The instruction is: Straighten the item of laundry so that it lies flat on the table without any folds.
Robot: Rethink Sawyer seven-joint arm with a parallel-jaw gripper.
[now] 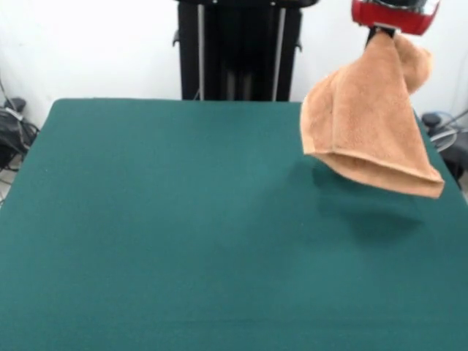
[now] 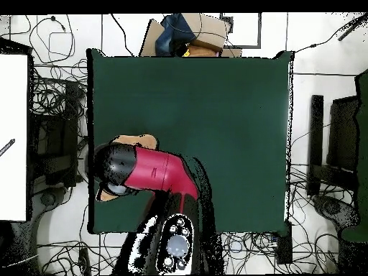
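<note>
Front view: gripper (image 1: 382,32) grasps the folded towel (image 1: 369,128), hanging clear above the table (image 1: 183,234).

We're looking at the table (image 1: 183,234), a big rectangle under dark green felt-like cloth. In the front view its surface runs from the far edge by the black pedestal (image 1: 238,51) down past the bottom of the picture. We see the green cloth lying smooth and even. Over on the right a soft shadow (image 1: 373,208) darkens the green, near that side's edge. From overhead we get the whole table (image 2: 230,115) as one green rectangle, with the arm (image 2: 154,172) covering part of the bottom left corner. We can't tell what lies on the felt beneath the arm.
</note>
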